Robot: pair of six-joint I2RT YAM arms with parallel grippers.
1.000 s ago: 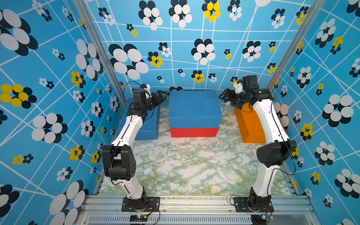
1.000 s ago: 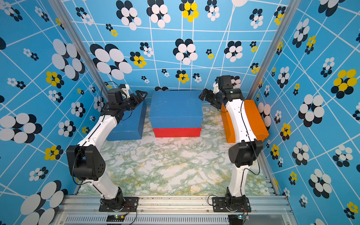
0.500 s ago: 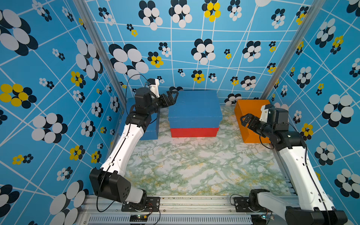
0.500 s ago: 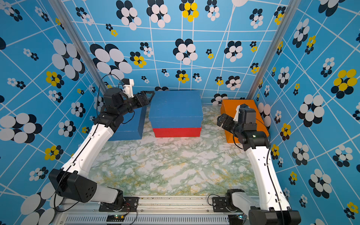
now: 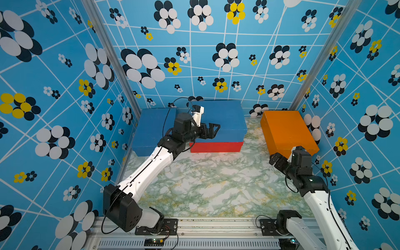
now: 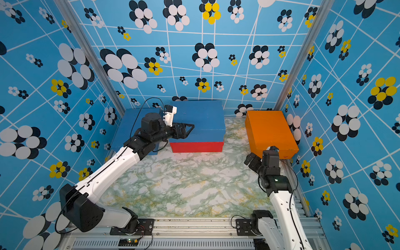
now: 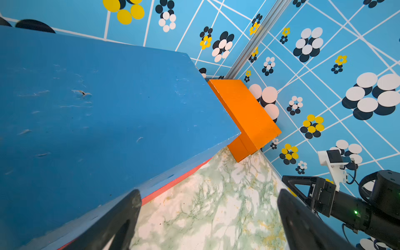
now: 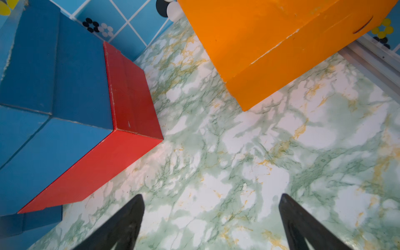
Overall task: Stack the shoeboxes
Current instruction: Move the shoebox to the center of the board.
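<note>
A blue shoebox (image 5: pixel 227 116) (image 6: pixel 203 116) lies on a red shoebox (image 5: pixel 216 147) (image 6: pixel 197 147) at the back centre. Another blue shoebox (image 5: pixel 151 132) (image 6: pixel 127 127) sits at the back left, and an orange shoebox (image 5: pixel 285 129) (image 6: pixel 270 129) at the back right. My left gripper (image 5: pixel 213 129) (image 7: pixel 207 207) hovers open at the front left of the stacked blue shoebox (image 7: pixel 97 108), holding nothing. My right gripper (image 5: pixel 276 160) (image 8: pixel 211 212) is open above the table, just off the near corner of the orange shoebox (image 8: pixel 259 43), empty.
The boxes stand on a marble-patterned tabletop (image 5: pixel 216 184). Flower-patterned walls (image 5: pixel 65 108) close in the left, back and right sides. A metal rail (image 5: pixel 216 225) carrying both arm bases runs along the front edge.
My right arm has pulled back from beside the stack to the front right, near the orange shoebox's near corner. My left gripper has shifted right, over the stacked blue shoebox's front left. Both stay open.
</note>
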